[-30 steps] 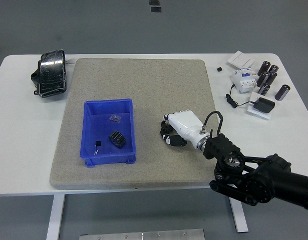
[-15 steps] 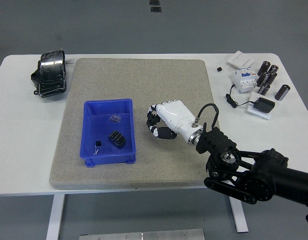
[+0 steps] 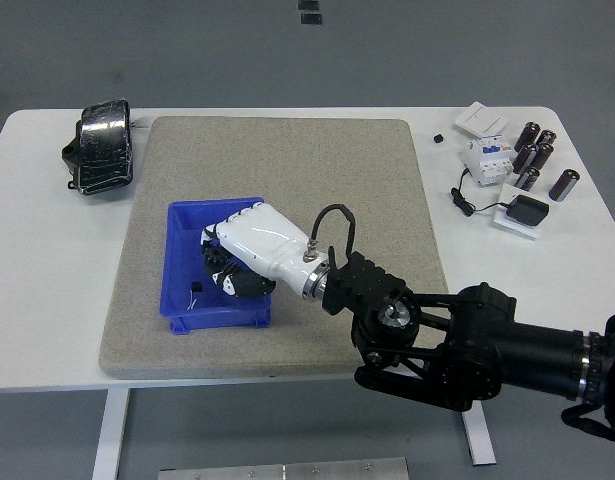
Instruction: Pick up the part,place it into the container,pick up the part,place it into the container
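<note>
My right hand (image 3: 220,264), white with dark finger joints, reaches in from the lower right and hangs over the middle of the blue container (image 3: 183,212). Its fingers are curled around a small dark part (image 3: 230,281) that shows only partly under the palm. A tiny black-and-white piece (image 3: 196,289) lies on the container floor to the left of the hand. The hand covers whatever else lies in the container. My left arm is out of view.
The container stands on a beige mat (image 3: 287,170). A black wrapped bundle (image 3: 100,147) lies at the far left. At the far right are a white breaker (image 3: 485,157), several black cylinders (image 3: 536,150) and a black adapter with cable (image 3: 528,211).
My right hand, fingers still curled, has travelled left across the mat from right of the container to above its inside. The black gear seen in the container earlier is now covered.
</note>
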Tool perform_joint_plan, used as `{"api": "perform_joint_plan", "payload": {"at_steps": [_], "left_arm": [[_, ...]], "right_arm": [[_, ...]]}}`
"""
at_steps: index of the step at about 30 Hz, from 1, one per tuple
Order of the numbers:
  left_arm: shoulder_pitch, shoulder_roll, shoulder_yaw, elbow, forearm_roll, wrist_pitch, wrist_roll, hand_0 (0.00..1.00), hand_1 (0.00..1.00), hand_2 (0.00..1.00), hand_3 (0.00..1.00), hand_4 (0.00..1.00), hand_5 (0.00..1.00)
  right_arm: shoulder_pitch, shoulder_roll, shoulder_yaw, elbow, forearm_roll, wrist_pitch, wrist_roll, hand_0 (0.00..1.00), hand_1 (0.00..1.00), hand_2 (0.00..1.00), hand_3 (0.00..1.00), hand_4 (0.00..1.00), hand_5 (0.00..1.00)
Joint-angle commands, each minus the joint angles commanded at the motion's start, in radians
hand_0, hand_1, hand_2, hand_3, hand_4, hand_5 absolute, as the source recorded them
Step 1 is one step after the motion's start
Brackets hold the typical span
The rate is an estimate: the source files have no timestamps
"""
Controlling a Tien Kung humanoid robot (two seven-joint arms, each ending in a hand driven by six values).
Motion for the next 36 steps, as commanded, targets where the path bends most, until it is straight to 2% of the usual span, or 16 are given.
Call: {"api": "perform_joint_plan", "payload": {"at_steps": [3, 4, 9, 10, 15, 16, 19, 21, 22, 27, 29, 36], "left_arm": [[0.001, 0.001, -0.006, 0.0, 0.007, 0.0, 0.003, 0.685, 0.676, 0.664, 0.61, 0.739, 0.268], [0.001, 0.001, -0.008, 0.0, 0.01, 0.0, 0.004, 0.685, 0.677, 0.664, 0.609, 0.741, 0.268], [-0.002, 0.003, -0.004, 0.0, 0.006, 0.0, 0.002, 0.685, 0.677, 0.664, 0.609, 0.741, 0.268], [-0.002, 0.003, -0.004, 0.0, 0.006, 0.0, 0.002, 0.685, 0.676, 0.663, 0.609, 0.741, 0.269], [-0.003, 0.001, -0.003, 0.0, 0.007, -0.001, 0.001, 0.685, 0.676, 0.663, 0.609, 0.741, 0.269], [-0.004, 0.001, -0.004, 0.0, 0.007, -0.001, 0.001, 0.685, 0.676, 0.662, 0.608, 0.739, 0.266], [-0.003, 0.002, -0.004, 0.001, 0.007, -0.001, 0.001, 0.685, 0.676, 0.662, 0.608, 0.739, 0.266], [-0.002, 0.001, -0.005, 0.0, 0.008, -0.001, 0.002, 0.685, 0.676, 0.662, 0.608, 0.739, 0.266], [-0.002, 0.001, -0.005, 0.0, 0.008, -0.001, 0.002, 0.685, 0.676, 0.663, 0.608, 0.739, 0.265], [0.003, -0.001, -0.007, 0.0, 0.01, -0.002, 0.005, 0.685, 0.676, 0.663, 0.608, 0.739, 0.265], [0.003, -0.002, -0.008, 0.0, 0.012, -0.003, 0.006, 0.685, 0.676, 0.661, 0.607, 0.737, 0.261], [0.003, -0.002, 0.0, 0.0, 0.002, -0.005, 0.004, 0.685, 0.676, 0.66, 0.607, 0.734, 0.256]], "right_arm": [[0.007, 0.009, -0.003, -0.022, -0.014, 0.009, -0.01, 0.527, 0.635, 0.656, 0.758, 0.423, 0.282], [0.008, 0.011, -0.001, -0.028, -0.019, 0.015, -0.015, 0.566, 0.665, 0.739, 0.89, 0.508, 0.308], [0.01, 0.014, 0.005, -0.04, -0.03, 0.041, -0.036, 0.566, 0.665, 0.739, 0.89, 0.508, 0.308], [0.01, 0.015, 0.005, -0.041, -0.03, 0.047, -0.04, 0.7, 0.763, 0.857, 0.93, 0.708, 0.428], [0.005, 0.019, 0.004, -0.045, -0.021, 0.055, -0.047, 0.7, 0.763, 0.857, 0.93, 0.708, 0.428], [0.004, 0.018, 0.006, -0.045, -0.017, 0.055, -0.048, 0.733, 0.789, 0.87, 0.923, 0.771, 0.485], [-0.005, 0.012, 0.022, -0.039, -0.001, 0.051, -0.046, 0.733, 0.789, 0.87, 0.923, 0.771, 0.485], [-0.017, 0.003, 0.048, -0.028, 0.017, 0.044, -0.041, 0.733, 0.789, 0.87, 0.923, 0.771, 0.485], [-0.024, -0.004, 0.065, -0.019, 0.027, 0.038, -0.037, 0.731, 0.776, 0.835, 0.88, 0.782, 0.495], [-0.071, -0.052, 0.17, 0.046, 0.088, -0.004, -0.004, 0.731, 0.776, 0.835, 0.88, 0.782, 0.495], [-0.089, -0.071, 0.219, 0.065, 0.126, -0.015, 0.012, 0.705, 0.762, 0.816, 0.84, 0.779, 0.493], [-0.158, -0.14, 0.385, 0.075, 0.283, -0.049, 0.105, 0.702, 0.76, 0.813, 0.823, 0.783, 0.498]]}}
